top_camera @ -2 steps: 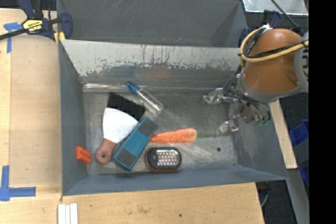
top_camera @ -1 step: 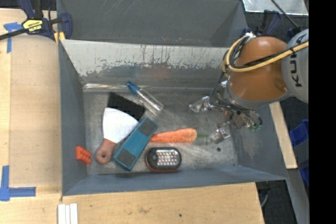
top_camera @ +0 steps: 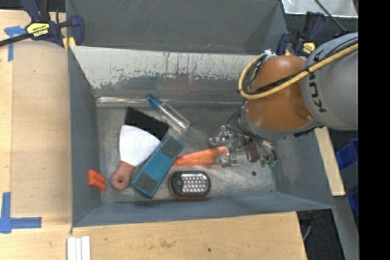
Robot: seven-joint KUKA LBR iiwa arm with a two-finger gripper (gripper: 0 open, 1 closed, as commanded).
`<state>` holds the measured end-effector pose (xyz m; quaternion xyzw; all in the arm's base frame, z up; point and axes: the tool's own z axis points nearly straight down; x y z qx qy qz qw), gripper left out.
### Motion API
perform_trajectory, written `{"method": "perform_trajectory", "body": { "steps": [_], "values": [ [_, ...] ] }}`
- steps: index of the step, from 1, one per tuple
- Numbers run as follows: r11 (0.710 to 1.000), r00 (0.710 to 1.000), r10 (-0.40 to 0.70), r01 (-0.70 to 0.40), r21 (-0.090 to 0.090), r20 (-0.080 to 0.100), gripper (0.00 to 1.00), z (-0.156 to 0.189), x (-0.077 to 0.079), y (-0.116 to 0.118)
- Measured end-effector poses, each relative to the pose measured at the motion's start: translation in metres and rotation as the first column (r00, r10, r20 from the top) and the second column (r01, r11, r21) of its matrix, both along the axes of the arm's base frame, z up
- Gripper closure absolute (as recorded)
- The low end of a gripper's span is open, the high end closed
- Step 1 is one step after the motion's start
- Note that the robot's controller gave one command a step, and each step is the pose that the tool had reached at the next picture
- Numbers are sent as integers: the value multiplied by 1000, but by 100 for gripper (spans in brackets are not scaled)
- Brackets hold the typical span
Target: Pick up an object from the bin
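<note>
My gripper (top_camera: 225, 151) hangs low at the right of the bin floor, open. Its metal fingertips (top_camera: 219, 141) stand on either side of the right end of an orange carrot-shaped thing (top_camera: 196, 159), which lies flat and points left. Just in front of the carrot lies a black oval lamp with a grid of small lights (top_camera: 189, 184). A blue oblong box (top_camera: 157, 165) lies slanted at the carrot's left end.
Further left lie a white spatula with a reddish handle (top_camera: 135, 148), a black flat piece (top_camera: 146, 122), a clear tube with a blue cap (top_camera: 167, 112) and a small orange bit (top_camera: 96, 179). The arm's orange dome overhangs the right wall.
</note>
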<state>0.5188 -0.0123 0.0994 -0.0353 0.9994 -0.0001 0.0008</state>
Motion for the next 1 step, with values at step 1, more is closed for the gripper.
{"method": "perform_trajectory", "body": {
  "steps": [1],
  "values": [
    [1000,1000,0,0,0,0,100,0,0,0]
  ]
}}
